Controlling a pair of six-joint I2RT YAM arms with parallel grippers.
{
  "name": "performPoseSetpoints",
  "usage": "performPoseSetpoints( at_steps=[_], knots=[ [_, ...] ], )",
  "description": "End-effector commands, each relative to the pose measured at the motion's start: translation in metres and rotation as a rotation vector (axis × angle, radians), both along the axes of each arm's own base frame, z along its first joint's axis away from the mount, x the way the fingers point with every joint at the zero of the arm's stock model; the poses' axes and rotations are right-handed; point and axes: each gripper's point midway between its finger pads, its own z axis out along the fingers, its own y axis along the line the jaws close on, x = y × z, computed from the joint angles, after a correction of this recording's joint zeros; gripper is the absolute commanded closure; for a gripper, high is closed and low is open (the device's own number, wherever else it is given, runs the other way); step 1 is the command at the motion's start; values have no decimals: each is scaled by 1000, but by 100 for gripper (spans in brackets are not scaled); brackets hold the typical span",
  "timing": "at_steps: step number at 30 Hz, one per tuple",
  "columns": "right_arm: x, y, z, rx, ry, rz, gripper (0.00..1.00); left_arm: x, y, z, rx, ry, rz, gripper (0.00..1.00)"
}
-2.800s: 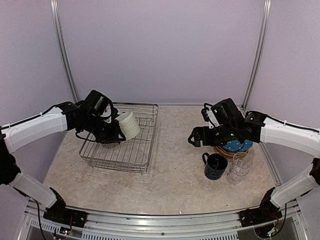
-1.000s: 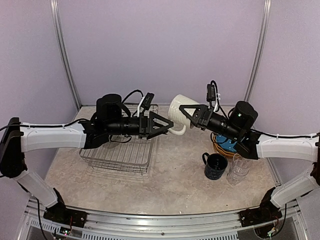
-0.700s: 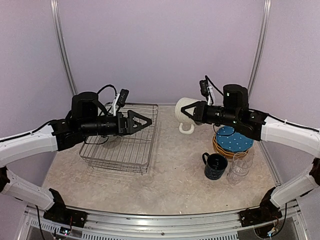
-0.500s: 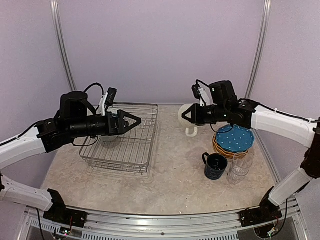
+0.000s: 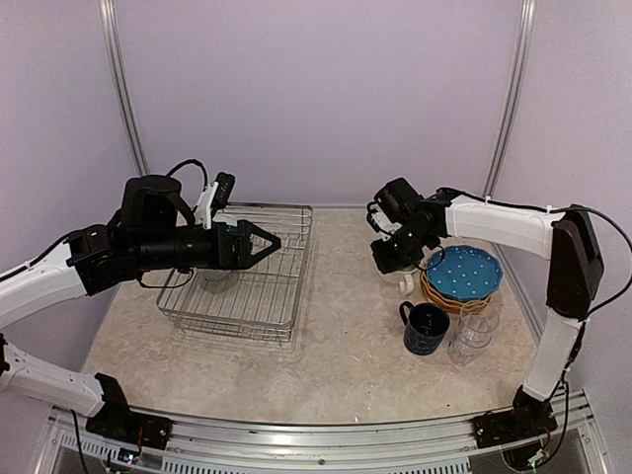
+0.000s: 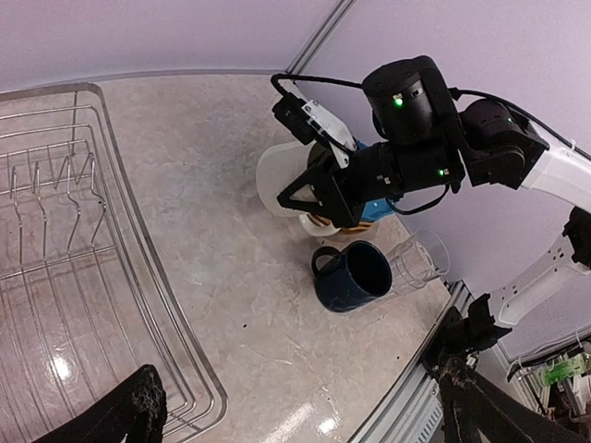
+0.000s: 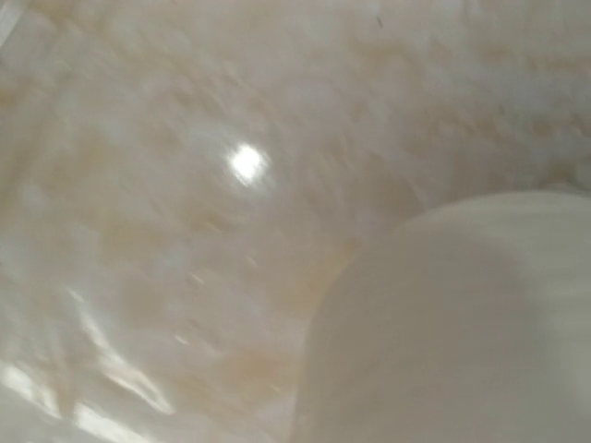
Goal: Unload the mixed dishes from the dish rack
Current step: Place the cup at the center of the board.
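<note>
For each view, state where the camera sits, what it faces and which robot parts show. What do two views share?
Top: high behind the bases, facing down over the table; both arms show.
Left wrist: over the rack, facing the right gripper and cream mug; own fingers at bottom.
Right wrist: close above the table, blurred; cream mug shows, no fingers.
Shared: top and left wrist both show rack and navy mug.

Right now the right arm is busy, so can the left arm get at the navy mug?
Probably yes, at a stretch: the left gripper is open and bare table lies between it and the navy mug. A glass crowds it.
</note>
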Motion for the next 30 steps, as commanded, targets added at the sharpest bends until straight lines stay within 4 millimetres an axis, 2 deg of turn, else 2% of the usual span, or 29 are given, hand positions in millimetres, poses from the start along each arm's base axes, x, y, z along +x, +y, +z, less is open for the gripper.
performPoseSetpoints(
  at_steps=[1,10,16,23,30],
  knots=[
    [4,-13,2,-110,-18,43,100,-1,-4,13,21,-38,-8,1],
    [-10,-23,-40,-193,80,88,100,7,-1,7,69,-25,38,1],
    [-14,-20,-54,-165,107,100,99,15,9,3,97,-7,111,1],
    [-12,-25,-67,-138,138,108,82,24,24,-12,165,62,223,1],
    [-13,-22,-43,-97,102,108,55,32,29,-29,187,120,258,1]
  ],
)
